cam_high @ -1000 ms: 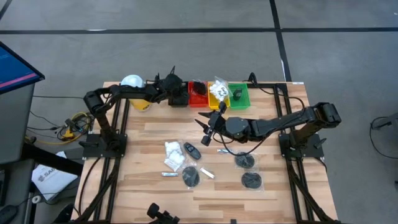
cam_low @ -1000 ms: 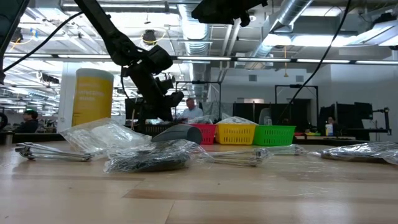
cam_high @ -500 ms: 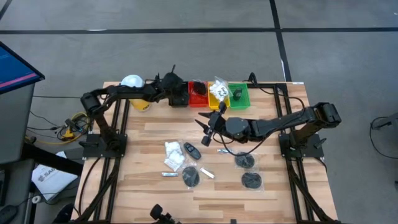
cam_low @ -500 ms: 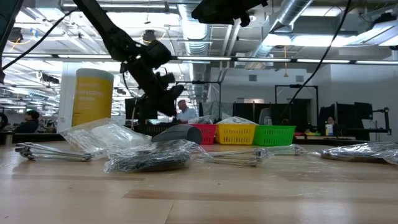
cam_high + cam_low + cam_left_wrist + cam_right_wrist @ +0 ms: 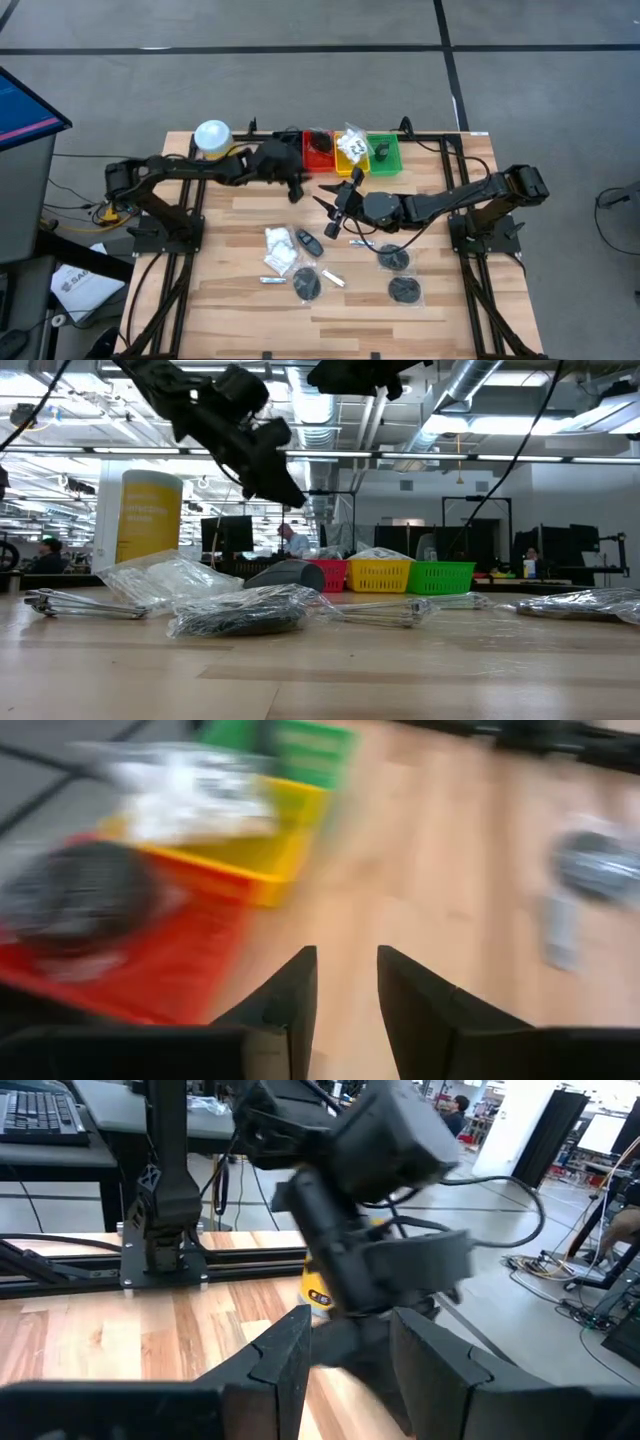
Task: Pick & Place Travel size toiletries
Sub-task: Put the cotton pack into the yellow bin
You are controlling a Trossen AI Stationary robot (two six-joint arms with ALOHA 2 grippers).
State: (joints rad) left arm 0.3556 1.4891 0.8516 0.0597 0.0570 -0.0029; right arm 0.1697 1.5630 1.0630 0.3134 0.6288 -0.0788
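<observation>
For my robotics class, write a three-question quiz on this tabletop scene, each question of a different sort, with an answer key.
1. True or false: the left gripper is holding a toiletry.
2. Multiple choice: which tray holds a white sachet? A. red tray B. yellow tray C. green tray
3. Short answer: how many flat black discs lie loose on the table?

Key
1. False: the gap between its fingers is empty.
2. B.
3. Three: one near the sachets, two on the right arm's side.
</observation>
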